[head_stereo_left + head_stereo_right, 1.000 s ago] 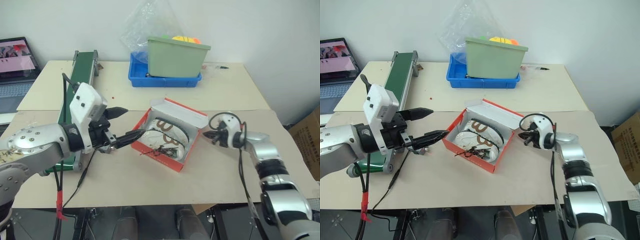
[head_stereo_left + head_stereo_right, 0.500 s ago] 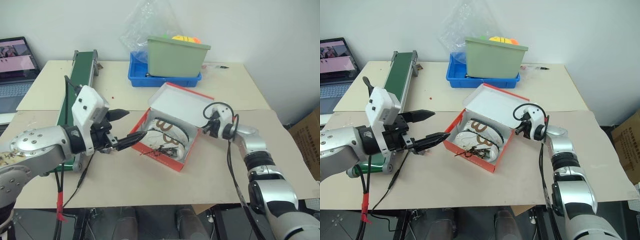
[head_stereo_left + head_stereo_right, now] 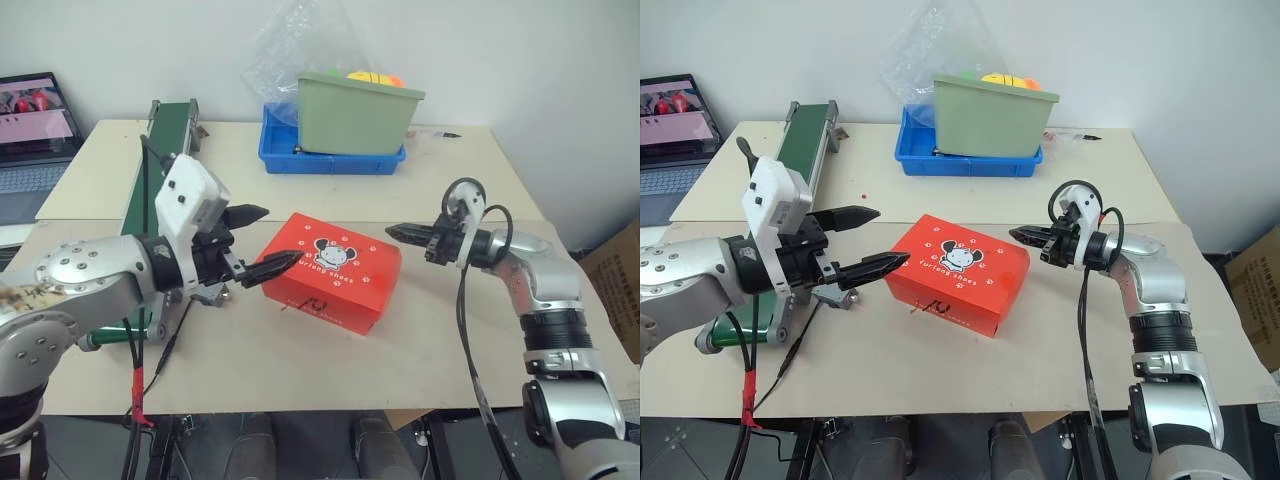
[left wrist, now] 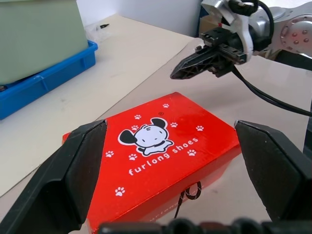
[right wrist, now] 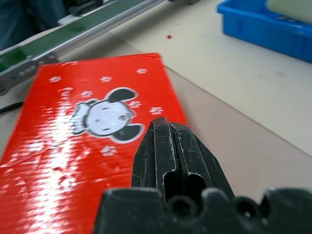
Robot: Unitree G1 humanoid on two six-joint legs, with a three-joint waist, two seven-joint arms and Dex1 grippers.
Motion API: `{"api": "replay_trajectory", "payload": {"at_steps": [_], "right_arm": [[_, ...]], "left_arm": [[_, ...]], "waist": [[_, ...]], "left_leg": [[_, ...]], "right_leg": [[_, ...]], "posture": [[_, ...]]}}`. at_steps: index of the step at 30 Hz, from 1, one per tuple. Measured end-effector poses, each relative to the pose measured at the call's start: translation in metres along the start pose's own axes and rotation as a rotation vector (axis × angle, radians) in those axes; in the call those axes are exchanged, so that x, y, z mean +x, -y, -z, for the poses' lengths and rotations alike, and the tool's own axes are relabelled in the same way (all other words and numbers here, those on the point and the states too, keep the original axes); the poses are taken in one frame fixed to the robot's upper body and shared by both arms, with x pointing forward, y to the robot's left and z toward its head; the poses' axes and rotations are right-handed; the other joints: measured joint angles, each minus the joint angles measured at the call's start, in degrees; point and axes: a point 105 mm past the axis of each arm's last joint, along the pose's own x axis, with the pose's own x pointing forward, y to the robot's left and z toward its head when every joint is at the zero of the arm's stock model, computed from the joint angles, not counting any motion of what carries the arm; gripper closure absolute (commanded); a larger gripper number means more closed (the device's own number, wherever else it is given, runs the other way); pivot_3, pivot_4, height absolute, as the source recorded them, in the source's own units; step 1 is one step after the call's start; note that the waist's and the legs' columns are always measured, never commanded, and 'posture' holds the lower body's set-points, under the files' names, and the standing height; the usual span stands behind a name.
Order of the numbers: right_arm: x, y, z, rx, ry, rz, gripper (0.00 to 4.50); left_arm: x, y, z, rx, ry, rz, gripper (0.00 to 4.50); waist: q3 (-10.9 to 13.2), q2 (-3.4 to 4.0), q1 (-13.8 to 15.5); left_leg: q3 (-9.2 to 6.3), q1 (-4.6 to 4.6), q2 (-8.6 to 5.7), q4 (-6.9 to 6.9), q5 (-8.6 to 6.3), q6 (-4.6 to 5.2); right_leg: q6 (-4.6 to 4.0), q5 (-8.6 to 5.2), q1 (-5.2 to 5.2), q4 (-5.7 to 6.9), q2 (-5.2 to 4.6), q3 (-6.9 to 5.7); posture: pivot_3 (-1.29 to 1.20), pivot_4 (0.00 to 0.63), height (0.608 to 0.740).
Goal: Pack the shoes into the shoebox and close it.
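Right gripper [image 3: 1025, 235], fingers pressed together and empty, hovers level just beside the far right corner of the shoebox [image 3: 958, 270], not touching it. Left gripper [image 3: 880, 240], fingers spread wide and holding nothing, points at the box's left end, its lower fingertip close to the lid edge (contact cannot be told).

The shoebox lies mid-table with its printed lid down; a loop of dark lace [image 4: 191, 191] pokes out at the front wall.

Likely fault: the caught lace may keep the lid from seating, so it could spring up; a push from either fingertip could also slide the light box across the table [image 3: 1090, 330].

Count: one shoebox, two grippers, one lace loop showing (the shoes are presumably inside), one green bin [image 3: 992, 118], one blue tray [image 3: 940, 161].
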Motion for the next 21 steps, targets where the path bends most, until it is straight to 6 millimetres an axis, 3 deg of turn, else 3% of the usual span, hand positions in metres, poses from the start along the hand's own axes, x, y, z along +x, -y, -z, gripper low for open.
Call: {"api": "replay_trajectory", "payload": {"at_steps": [4,8,11,16,21], "right_arm": [[0.017,-0.021,0.01,0.024,-0.044,-0.075,4.44],[0.037,-0.037,0.048,0.003,-0.178,-0.102,4.44],[0.045,-0.037,0.053,-0.09,-0.194,-0.084,4.44],[0.053,-0.035,0.058,-0.176,-0.191,-0.056,4.44],[0.064,-0.04,0.045,-0.08,-0.13,-0.062,4.44]], "left_arm": [[0.001,-0.004,0.003,-0.002,0.009,-0.029,0.0],[0.008,-0.011,0.012,-0.02,0.016,-0.089,0.0],[0.017,-0.014,0.017,-0.032,0.017,-0.111,0.0],[0.025,-0.018,0.008,-0.011,0.059,-0.136,0.0],[0.039,-0.032,0.01,-0.051,0.105,-0.187,0.0]], "waist": [[-0.01,0.0,0.08],[-0.02,-0.02,0.4],[-0.2,-0.25,0.32],[-0.31,-0.37,-0.12],[-0.31,-0.36,-0.12]], "left_leg": [[0.0,0.02,0.0,0.01,0.0,0.0],[-0.01,-0.01,-0.01,0.02,0.0,0.0],[-0.04,0.27,0.01,0.06,0.0,0.0],[-0.02,0.98,0.02,0.03,-0.01,-0.02],[-0.02,0.98,0.01,0.04,0.1,-0.06]], "right_leg": [[0.0,0.0,0.01,0.01,0.01,0.0],[0.0,0.0,0.0,-0.01,0.0,-0.02],[0.0,0.0,0.32,-0.03,0.02,-0.06],[0.3,-0.16,0.93,-0.08,0.02,-0.02],[0.38,0.0,0.89,-0.04,0.03,0.01]], "posture": [[0.0,0.15,0.74],[0.0,0.15,0.74],[0.0,0.15,0.74],[0.0,0.15,0.74],[0.0,0.15,0.74]]}}
